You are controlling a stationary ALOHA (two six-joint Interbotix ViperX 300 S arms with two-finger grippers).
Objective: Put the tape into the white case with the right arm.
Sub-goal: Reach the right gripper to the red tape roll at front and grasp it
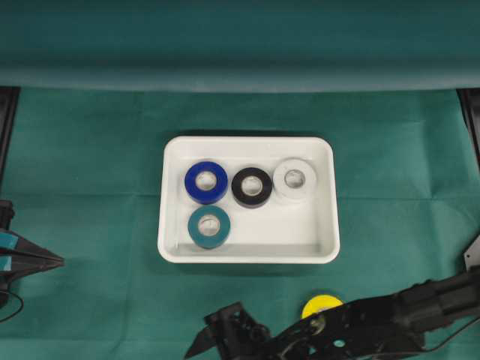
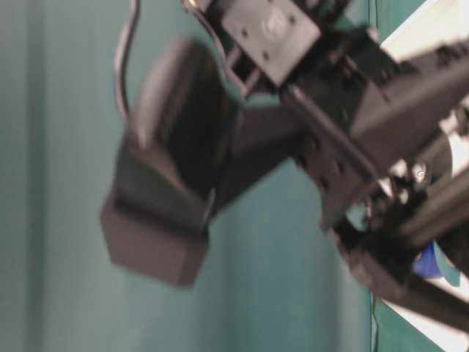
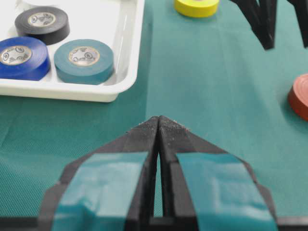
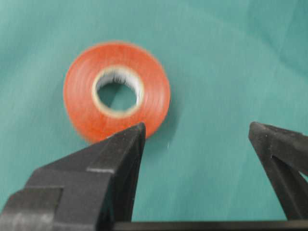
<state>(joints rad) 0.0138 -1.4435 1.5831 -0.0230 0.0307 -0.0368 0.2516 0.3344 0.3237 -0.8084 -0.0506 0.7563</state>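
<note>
The white case (image 1: 172, 247) lies mid-table with blue (image 1: 206, 182), black (image 1: 252, 187), white (image 1: 294, 181) and teal (image 1: 209, 226) tape rolls inside it. A red tape roll (image 4: 117, 91) lies flat on the green cloth, also visible at the right edge of the left wrist view as red tape (image 3: 301, 96). My right gripper (image 4: 196, 130) hangs open above the cloth. The red roll sits ahead and left of the gap, by the left fingertip (image 4: 137, 132). Nothing is between the fingers. The right arm (image 1: 390, 307) stretches along the table's front edge.
A yellow tape roll (image 1: 321, 305) lies on the cloth in front of the case, partly covered by the right arm. My left gripper (image 1: 52, 260) rests at the table's left edge, shut and empty, its tips (image 3: 159, 120) pointing at the case rim (image 3: 120, 91).
</note>
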